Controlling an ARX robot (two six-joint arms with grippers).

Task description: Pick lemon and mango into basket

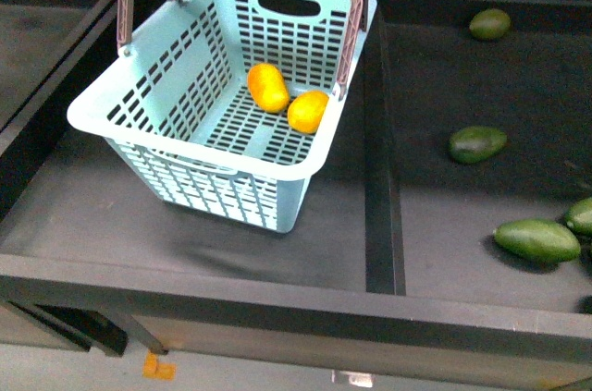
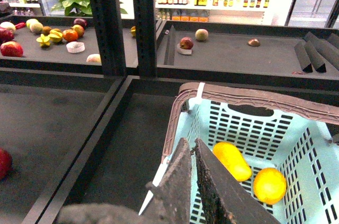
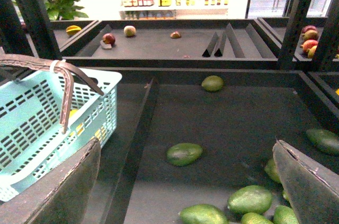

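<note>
Blue-green plastic forms the basket [image 1: 199, 164], which stands in the left bay of a dark shelf tray, close to the raised divider [image 1: 381, 178] that splits the tray in two. On the basket floor, toward its far right corner, lie the lemon [image 1: 308, 111] and a longer yellow mango [image 1: 267, 87], touching each other; the left wrist view shows the same pair, lemon [image 2: 269, 185] beside mango [image 2: 231, 160]. Judged from this, both fruits are already placed and the task appears complete. The left gripper [image 2: 193, 150] is held back on the near side, clear of the basket, with its jaws almost together and nothing between them. The right gripper [image 3: 185, 166] is spread wide and empty over the right bay, where several avocados [image 3: 184, 153] lie; both its fingertips are in the frame, plainly wide apart. Risks from here: the brown handles [image 1: 344, 30] stand up over the basket, so a careless return of the left gripper could catch a handle and drag or tip the basket. The basket already sits skewed to the tray edges, and a nudge could roll the fruits across the slotted floor. A further right-arm grasp would take an avocado, the wrong item.
</note>
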